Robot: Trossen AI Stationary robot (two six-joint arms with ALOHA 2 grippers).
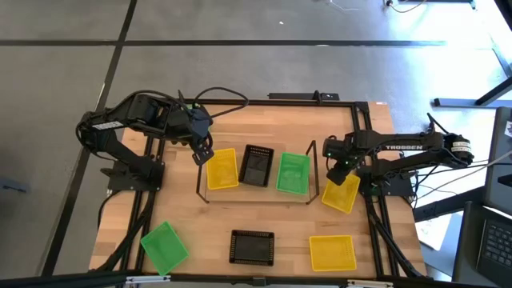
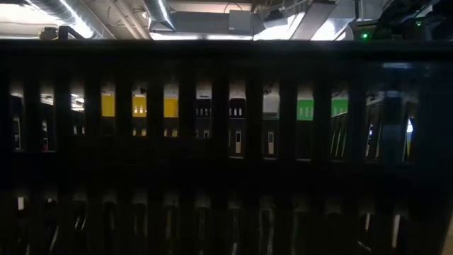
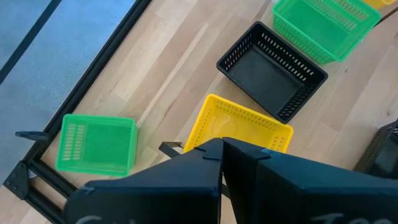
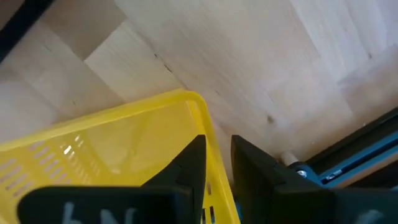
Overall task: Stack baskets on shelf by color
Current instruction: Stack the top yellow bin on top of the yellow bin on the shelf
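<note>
Baskets along the table's near edge: green (image 1: 165, 246), black (image 1: 252, 247), yellow (image 1: 332, 252). Farther back, shelf (image 1: 258, 198) carries yellow (image 1: 222, 169), black (image 1: 257, 165), green (image 1: 293, 173) (side by side). Right gripper (image 1: 342, 174) straddles the rim of a tilted yellow basket (image 1: 342, 194) beside the shelf's end. Left gripper (image 1: 205, 154) closed, empty, above the shelf's yellow.

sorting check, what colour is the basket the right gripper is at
Yellow. The right gripper straddles the rim of a yellow basket; the right wrist view shows it best.
</note>
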